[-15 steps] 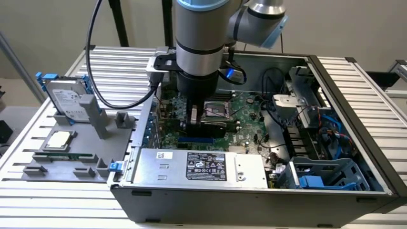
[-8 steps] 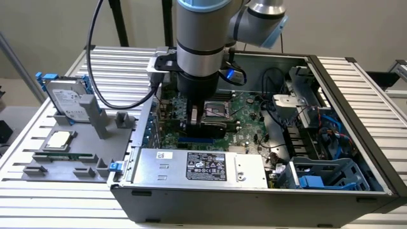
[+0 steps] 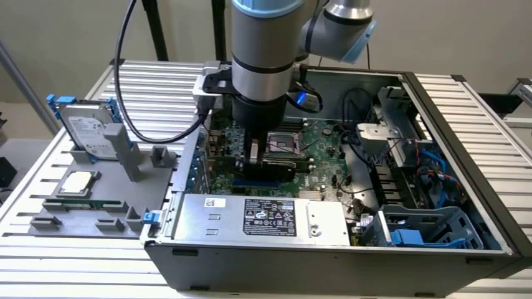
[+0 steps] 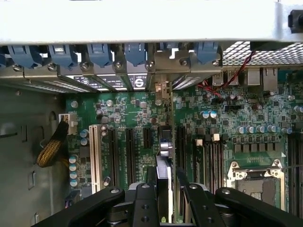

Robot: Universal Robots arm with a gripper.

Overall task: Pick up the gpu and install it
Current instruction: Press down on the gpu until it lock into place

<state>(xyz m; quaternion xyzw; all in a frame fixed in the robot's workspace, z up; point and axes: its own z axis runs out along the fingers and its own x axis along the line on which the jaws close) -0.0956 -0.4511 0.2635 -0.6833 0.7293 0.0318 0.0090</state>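
The gpu point(image 4: 165, 156) shows edge-on in the wrist view, standing upright over the green motherboard point(image 4: 128, 113) among the black expansion slots. Its silver bracket point(image 4: 161, 90) reaches the case's rear slot openings. My gripper point(image 4: 166, 189) is shut on the card, with one black finger point(image 4: 144, 201) on each side of it. In the exterior view the gripper point(image 3: 270, 163) sits low inside the open computer case point(image 3: 465, 180), and the dark card point(image 3: 281, 169) is just under it, above the motherboard point(image 3: 320, 140).
A grey fixture tray point(image 3: 50, 215) at the exterior view's left carries a silver hard drive point(image 3: 87, 132) in a blue frame and a small square CPU chip point(image 3: 76, 182). Inside the case are the power supply point(image 3: 266, 218), CPU socket point(image 4: 253, 182), cables point(image 3: 365, 156) and a blue drive cage point(image 3: 424, 232).
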